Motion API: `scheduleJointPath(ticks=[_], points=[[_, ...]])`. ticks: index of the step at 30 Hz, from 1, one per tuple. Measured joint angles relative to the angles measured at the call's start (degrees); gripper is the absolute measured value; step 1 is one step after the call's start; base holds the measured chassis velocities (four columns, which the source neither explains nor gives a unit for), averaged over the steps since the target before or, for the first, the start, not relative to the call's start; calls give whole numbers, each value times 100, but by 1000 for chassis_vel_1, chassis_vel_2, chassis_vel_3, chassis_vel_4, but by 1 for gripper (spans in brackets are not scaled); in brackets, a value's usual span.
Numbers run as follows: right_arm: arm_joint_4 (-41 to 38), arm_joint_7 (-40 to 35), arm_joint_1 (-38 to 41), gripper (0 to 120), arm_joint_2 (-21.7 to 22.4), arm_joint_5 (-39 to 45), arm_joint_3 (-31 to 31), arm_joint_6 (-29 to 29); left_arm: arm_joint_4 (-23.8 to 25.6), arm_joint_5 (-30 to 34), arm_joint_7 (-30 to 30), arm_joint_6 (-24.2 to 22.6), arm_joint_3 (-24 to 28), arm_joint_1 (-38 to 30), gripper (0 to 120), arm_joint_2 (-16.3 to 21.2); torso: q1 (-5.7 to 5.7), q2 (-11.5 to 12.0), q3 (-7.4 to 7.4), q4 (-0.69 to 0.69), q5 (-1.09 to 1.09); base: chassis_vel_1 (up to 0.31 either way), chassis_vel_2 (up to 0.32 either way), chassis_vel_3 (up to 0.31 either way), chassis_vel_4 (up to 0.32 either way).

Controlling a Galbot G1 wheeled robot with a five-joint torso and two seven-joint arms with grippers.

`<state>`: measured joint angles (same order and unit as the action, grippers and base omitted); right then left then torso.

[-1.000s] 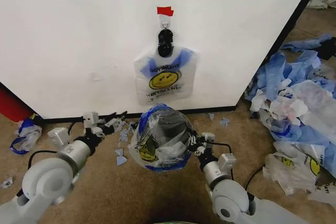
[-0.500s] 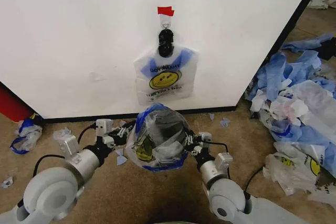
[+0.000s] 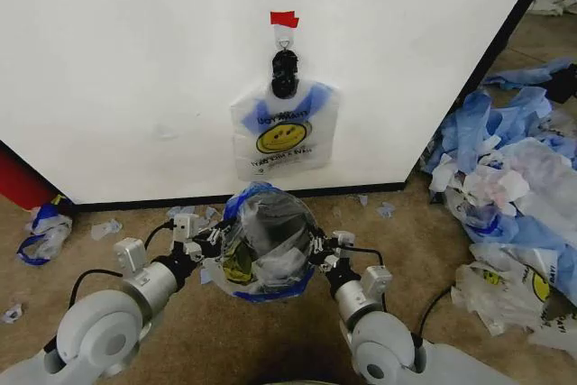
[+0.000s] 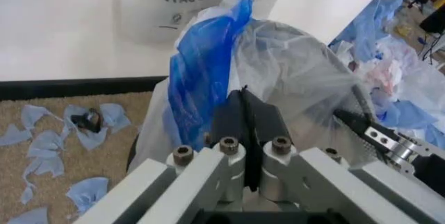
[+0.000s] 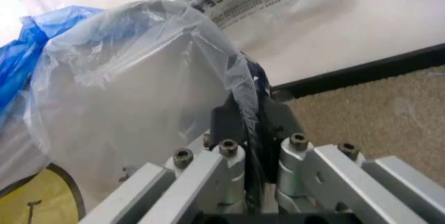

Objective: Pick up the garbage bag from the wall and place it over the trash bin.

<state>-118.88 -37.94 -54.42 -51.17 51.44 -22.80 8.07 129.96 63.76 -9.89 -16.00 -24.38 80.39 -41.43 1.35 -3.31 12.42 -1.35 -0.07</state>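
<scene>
Lower now, garbage bag [image 3: 264, 241] between left tool [image 3: 209, 242] and right tool [image 3: 320, 254], both clamped on it.

Left tool [image 3: 209, 242] pinched closed, right tool [image 3: 317, 250] pinched closed, arms converging forward.

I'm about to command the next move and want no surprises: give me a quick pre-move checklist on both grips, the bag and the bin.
1. Left gripper shut on the garbage bag, at the blue handle side: ok.
2. Right gripper shut on the bag's opposite edge: ok.
3. Bag draped over the trash bin, dark mesh showing through: ok.
4. Bag seated all round the rim: cannot tell.
5. Another bag hangs from the clip on the wall, apart from both arms: ok.
</scene>
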Motion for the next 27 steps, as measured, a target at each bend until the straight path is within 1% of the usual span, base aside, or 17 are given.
scheduleJointPath(ticks=[10, 27], points=[[-6, -31, -1, 0, -82, 17, -62, -22, -80, -80, 0, 109, 42, -8, 0, -59, 0, 1, 0, 0, 1, 0, 0, 0, 0], [-8, -29, -105, 0, -70, -51, -33, -22, -198, -197, 32, 226, 60, -10, 0, -112, 0, 1, 0, 0, 0, 0, 0, 0, 0]])
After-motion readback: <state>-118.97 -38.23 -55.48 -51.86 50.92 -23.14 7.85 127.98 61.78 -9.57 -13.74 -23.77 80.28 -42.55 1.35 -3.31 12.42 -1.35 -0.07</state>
